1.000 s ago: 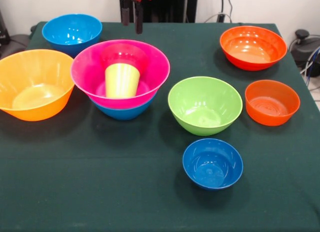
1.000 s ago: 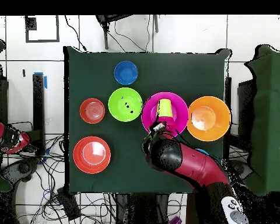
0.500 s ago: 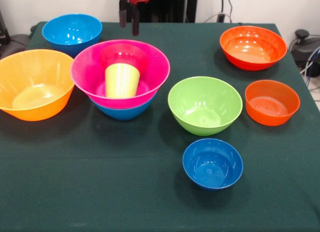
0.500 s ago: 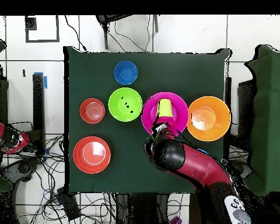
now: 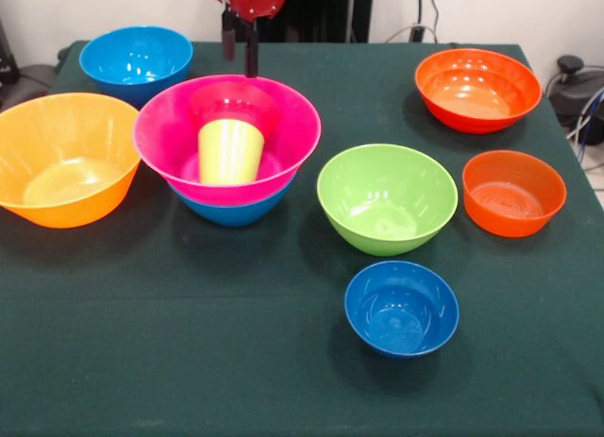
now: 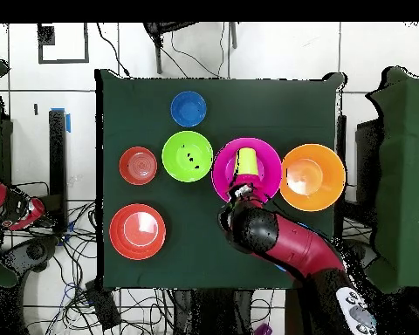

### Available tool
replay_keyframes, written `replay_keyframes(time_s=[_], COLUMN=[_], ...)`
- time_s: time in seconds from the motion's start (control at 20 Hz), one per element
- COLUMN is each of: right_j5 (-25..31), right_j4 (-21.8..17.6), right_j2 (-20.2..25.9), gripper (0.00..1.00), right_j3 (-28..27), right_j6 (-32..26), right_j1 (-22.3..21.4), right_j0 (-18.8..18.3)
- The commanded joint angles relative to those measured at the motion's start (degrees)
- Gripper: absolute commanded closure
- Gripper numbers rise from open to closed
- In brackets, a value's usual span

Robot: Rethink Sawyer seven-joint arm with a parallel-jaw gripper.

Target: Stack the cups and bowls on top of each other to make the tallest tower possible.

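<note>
A dark green cloth is covering the rectangular surface (image 5: 236, 361), lying flat and matte. Around it the overhead view is showing a pale tiled floor (image 6: 274, 52) with black cables (image 6: 47, 288) trailing along one side, and a white wall is standing behind the surface in the front view.

Eight glossy round plastic bowls and one cup are sitting on the cloth. The tower (image 5: 227, 149) is standing toward the middle of the surface: a medium blue bowl (image 5: 231, 209) at the bottom, a large wide pink bowl (image 5: 288, 126) nested in it, and a plain, slightly tapered lime-green plastic tumbler (image 5: 229, 151) lying on its side inside the pink one. A large translucent orange bowl (image 5: 61, 159) is sitting just beside the tower, at a side edge of the surface. Another medium blue bowl (image 5: 136, 59) is sitting at a corner. A medium green bowl (image 5: 387, 198) is standing on the tower's other side, near it but apart. A small deep-blue bowl (image 5: 401, 308) is lying toward the edge opposite the robot. Two red-orange bowls are sitting toward the other side edge: the larger one (image 5: 478, 89) near a corner, the smaller one (image 5: 513, 193) beside the green bowl.

The red and black arm (image 6: 283, 244) is reaching in, and its hand (image 5: 239, 48) is hanging above the pink bowl's rim, its two dark fingers (image 5: 227, 43) standing fully apart and gripping nothing.
</note>
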Motion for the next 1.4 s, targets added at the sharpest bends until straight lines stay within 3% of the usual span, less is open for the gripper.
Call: replay_keyframes(time_s=[0.05, 0.9, 1.4], right_j5=[-4.5, -8.6, -7.8], right_j4=[-1.0, -1.5, -1.3], right_j2=[5.1, 10.4, 11.8], gripper=[0.0, 0.0, 0.0], right_j3=[-3.0, -3.8, -4.2], right_j6=[3.9, 3.6, 3.5], right_j1=[3.4, 5.9, 8.3], right_j0=[-0.4, -3.5, -4.6])
